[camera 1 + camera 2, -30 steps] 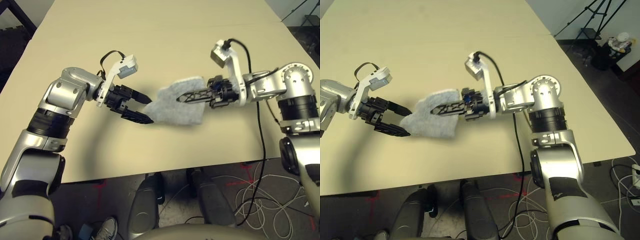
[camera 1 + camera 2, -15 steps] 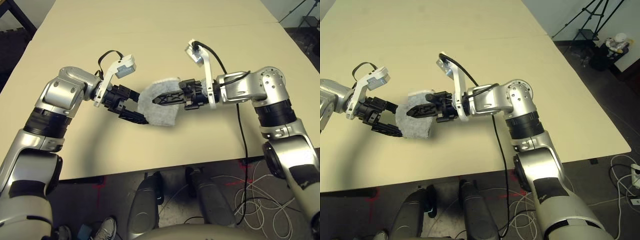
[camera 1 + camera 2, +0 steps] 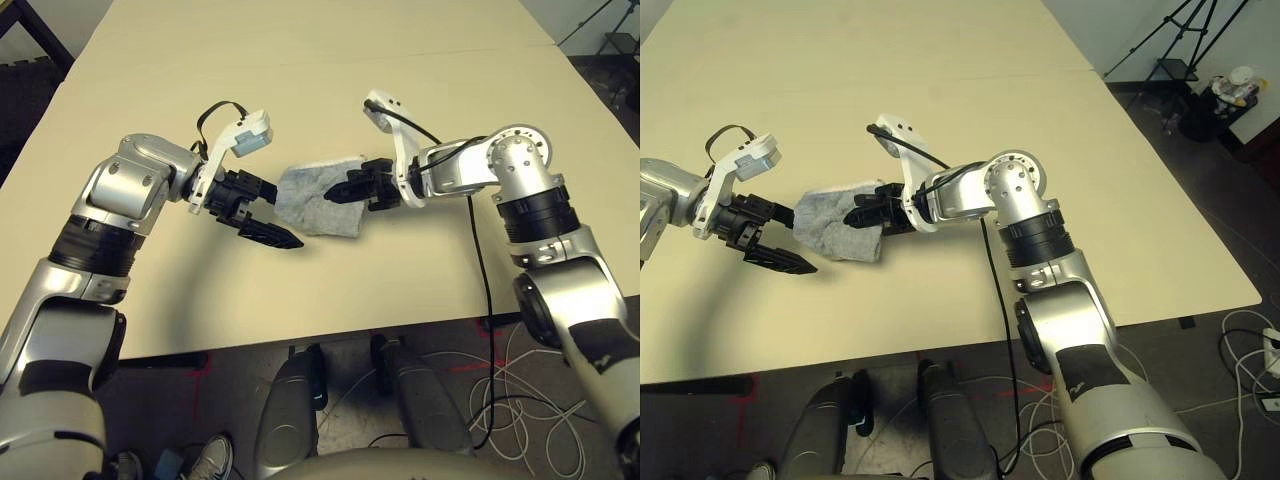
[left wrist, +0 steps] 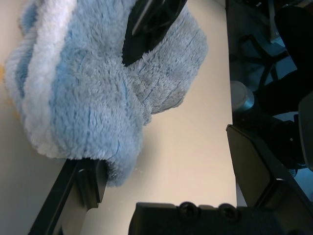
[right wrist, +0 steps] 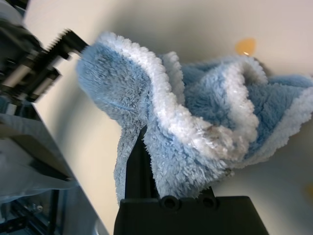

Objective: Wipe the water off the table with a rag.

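Two silver arms meet over the pale bench, the terry rag between them. On the left, the left pincer stands with fingers spread wide, one finger just beside the rag's edge, gripping nothing. At centre, the rag, hanging clear of the surface a second ago, now hangs bunched and lower over the bench, carried leftward. On the right, the right pincer is clamped tight on its fuzzy folds. One orange droplet sits just beyond the cloth, so wiping looks barely begun. No containers stand anywhere on the bench.
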Motion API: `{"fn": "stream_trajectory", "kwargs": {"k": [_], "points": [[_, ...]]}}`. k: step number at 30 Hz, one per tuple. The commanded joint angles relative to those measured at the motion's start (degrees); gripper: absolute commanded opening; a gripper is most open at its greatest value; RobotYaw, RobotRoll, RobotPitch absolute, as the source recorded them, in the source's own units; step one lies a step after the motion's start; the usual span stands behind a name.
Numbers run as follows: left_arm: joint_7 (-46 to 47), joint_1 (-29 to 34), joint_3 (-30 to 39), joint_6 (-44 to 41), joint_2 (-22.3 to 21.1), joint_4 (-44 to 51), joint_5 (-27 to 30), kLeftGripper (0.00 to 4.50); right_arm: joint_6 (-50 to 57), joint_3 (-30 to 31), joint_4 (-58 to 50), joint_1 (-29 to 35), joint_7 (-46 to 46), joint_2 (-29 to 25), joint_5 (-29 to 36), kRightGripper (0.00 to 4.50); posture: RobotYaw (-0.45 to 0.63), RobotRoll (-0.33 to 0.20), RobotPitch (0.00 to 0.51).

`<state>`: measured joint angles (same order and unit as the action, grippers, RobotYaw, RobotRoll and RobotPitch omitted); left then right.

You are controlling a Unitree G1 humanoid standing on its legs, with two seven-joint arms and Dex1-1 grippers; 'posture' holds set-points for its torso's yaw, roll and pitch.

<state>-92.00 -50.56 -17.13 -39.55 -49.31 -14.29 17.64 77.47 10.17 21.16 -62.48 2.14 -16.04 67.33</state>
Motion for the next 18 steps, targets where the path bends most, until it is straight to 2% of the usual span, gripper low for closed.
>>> {"fn": "stream_trajectory", "kwargs": {"k": [1,5,10,15,18], "points": [[-0.5,-0.4,-0.8,0.8,0.4,-1.1,-1.2,4.50,0.4,-0.3,1.2,-0.4,2.9,1.5,-6.4,0.02,-0.13,0.000,0.243],[-0.3,-1.0,-1.0,1.1,0.4,-2.8,-2.6,4.50,0.6,-0.4,1.1,-0.4,5.7,2.6,-11.7,0.02,-0.13,0.000,0.243],[-0.5,-1.8,-4.1,6.6,-2.4,-7.9,-8.7,4.50,-1.0,0.0,1.3,-0.9,9.1,3.3,-18.9,0.02,-0.13,0.000,0.243],[-0.5,-4.8,-3.3,10.3,-4.4,-12.1,-12.4,4.50,-3.4,0.6,2.9,-1.5,13.0,2.1,-26.2,0.02,-0.13,0.000,0.245],[-0.5,-5.5,-3.0,11.5,-5.0,-12.7,-13.0,4.50,-5.4,3.0,2.4,-1.0,16.6,-1.5,-31.2,0.02,-0.11,0.000,0.244]]}}
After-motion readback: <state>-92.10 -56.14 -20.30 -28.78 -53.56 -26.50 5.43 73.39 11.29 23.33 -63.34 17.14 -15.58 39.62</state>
